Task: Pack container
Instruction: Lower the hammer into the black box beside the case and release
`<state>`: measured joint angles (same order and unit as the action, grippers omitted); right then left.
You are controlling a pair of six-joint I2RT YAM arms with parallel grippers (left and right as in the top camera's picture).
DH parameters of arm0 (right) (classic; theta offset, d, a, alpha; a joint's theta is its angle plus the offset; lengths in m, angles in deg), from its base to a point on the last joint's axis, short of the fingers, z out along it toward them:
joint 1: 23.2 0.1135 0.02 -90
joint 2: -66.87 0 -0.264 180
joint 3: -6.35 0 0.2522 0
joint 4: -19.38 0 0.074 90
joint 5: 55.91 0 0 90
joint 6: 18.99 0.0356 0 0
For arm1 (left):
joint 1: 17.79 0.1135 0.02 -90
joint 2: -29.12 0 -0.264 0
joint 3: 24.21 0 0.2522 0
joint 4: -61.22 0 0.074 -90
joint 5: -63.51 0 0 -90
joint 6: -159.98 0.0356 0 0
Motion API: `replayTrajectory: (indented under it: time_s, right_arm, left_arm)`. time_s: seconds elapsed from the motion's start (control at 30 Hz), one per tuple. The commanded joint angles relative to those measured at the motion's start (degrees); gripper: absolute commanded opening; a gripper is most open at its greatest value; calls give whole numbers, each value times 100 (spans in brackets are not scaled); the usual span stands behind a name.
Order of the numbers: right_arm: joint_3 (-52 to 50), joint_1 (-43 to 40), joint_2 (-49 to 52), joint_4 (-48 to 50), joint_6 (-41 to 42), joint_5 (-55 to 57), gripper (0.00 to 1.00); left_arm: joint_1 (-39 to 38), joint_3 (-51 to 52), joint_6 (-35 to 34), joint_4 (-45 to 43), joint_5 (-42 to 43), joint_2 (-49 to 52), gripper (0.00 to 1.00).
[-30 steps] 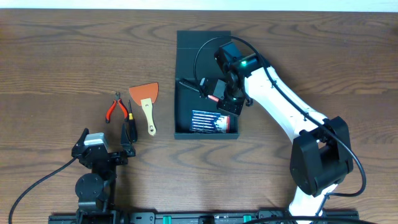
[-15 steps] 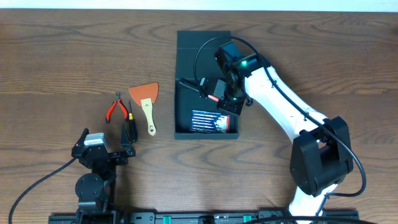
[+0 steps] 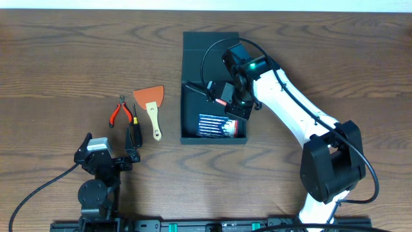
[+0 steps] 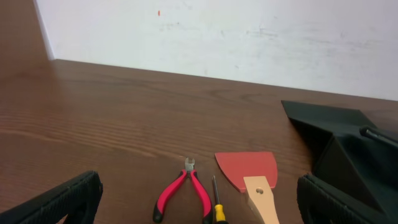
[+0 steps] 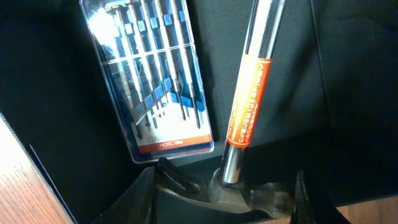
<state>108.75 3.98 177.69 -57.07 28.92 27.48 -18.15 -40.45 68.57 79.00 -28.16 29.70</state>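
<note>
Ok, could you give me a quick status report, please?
Left gripper open. Right gripper shut on hammer, over open container. Screwdriver set already inside; no obstruction seen.

Hand tools and a box on a wooden table (image 3: 64, 58)
A dark teal container (image 3: 212, 140) sits near the centre with its lid flap laid open toward the far edge; to its left, clear of it, an orange-bladed scraper (image 3: 150, 103), red-handled pliers (image 3: 120, 113) and a screwdriver (image 3: 134, 125) lie close together
</note>
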Motion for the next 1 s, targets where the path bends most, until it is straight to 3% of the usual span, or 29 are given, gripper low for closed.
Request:
replayTrajectory:
  time_s: [0.0,0.63,0.87,0.97]
  right_arm:
    - [-59,-63,-79,13,24,-31,13]
    - [-304,-63,-79,59,26,-33,15]
    - [-304,-63,-79,61,179,-31,46]
    - [-304,-63,-79,63,179,-31,49]
  left_arm:
    - [31,175,76,98,-24,-35,98]
    - [31,175,76,98,-24,-35,98]
    - [31,175,76,98,-24,-35,99]
    - [31,175,76,98,-24,-35,99]
